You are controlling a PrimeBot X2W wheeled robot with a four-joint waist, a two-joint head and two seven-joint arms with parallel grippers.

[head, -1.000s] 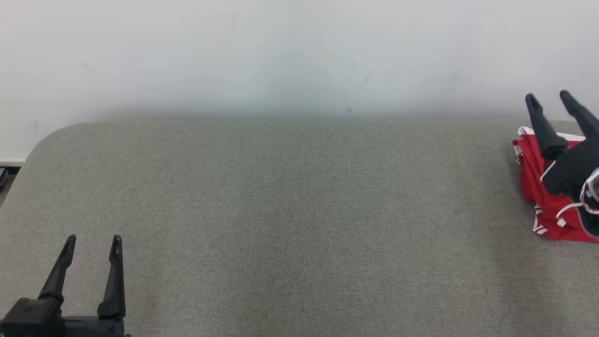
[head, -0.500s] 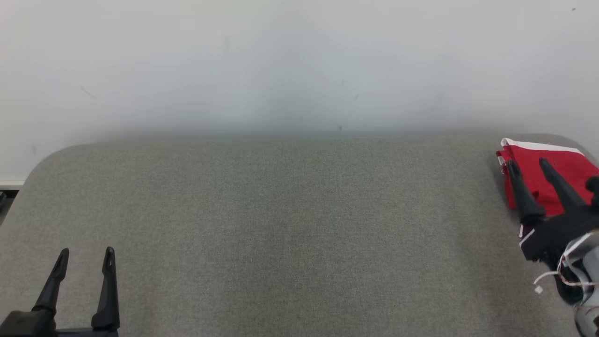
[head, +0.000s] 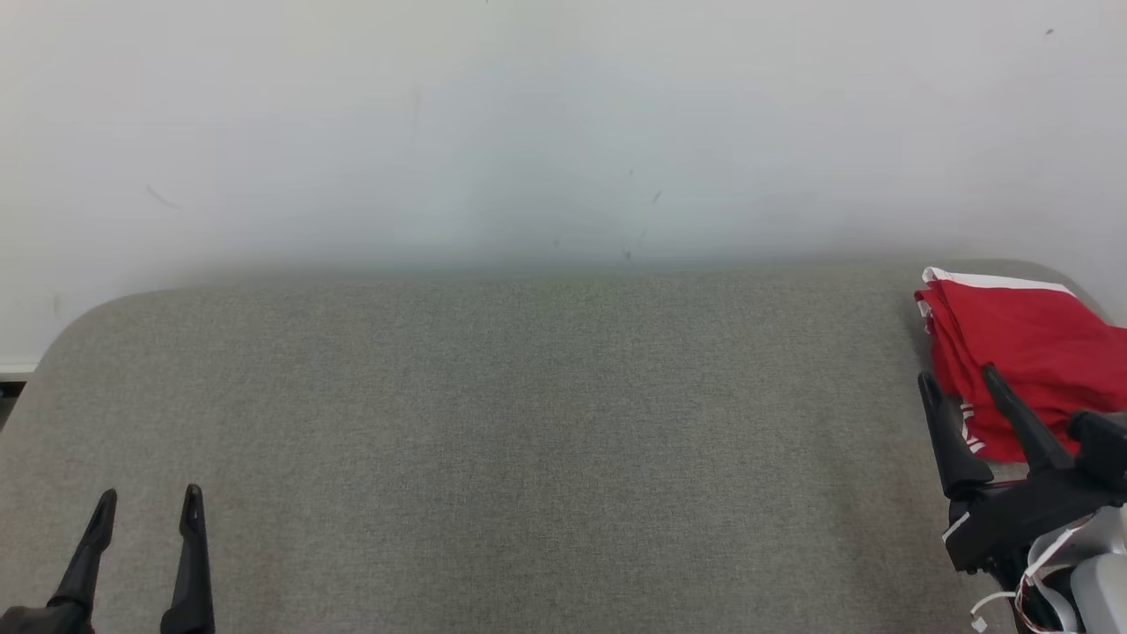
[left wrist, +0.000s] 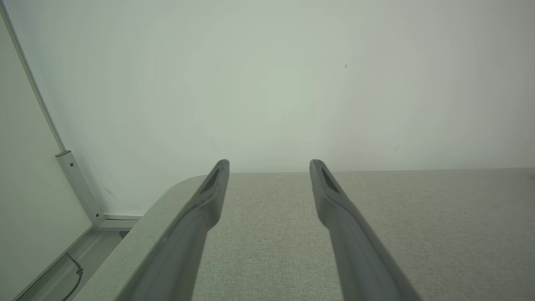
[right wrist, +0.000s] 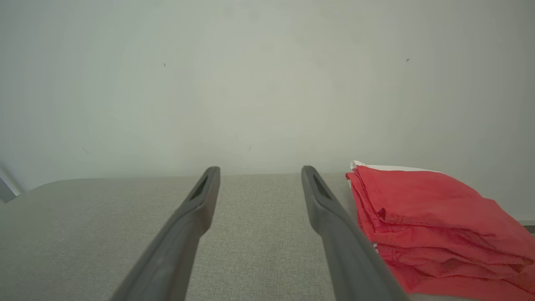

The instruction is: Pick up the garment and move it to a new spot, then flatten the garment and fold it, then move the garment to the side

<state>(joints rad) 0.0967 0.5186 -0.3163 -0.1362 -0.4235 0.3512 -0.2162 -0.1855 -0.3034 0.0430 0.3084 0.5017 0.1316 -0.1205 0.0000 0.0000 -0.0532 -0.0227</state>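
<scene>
The garment (head: 1021,352) is red with white trim, folded into a stack at the far right end of the grey table (head: 528,423). My right gripper (head: 960,380) is open just in front of and left of the stack, holding nothing. In the right wrist view the garment (right wrist: 426,217) lies to the right of my right gripper (right wrist: 259,169), apart from the fingers. My left gripper (head: 145,497) is open at the lower left over bare table. The left wrist view has my left gripper (left wrist: 269,161) spread, with nothing between the fingers.
A pale wall (head: 528,132) stands right behind the table. The table's rounded left corner (left wrist: 175,186) drops to the floor, where a wall rail (left wrist: 79,188) and a cable run. Grey tabletop stretches wide between the two grippers.
My right gripper has drawn back off the garment toward the near edge, leaving the folded stack lying free. The head camera has shifted. My left gripper has stayed open.
</scene>
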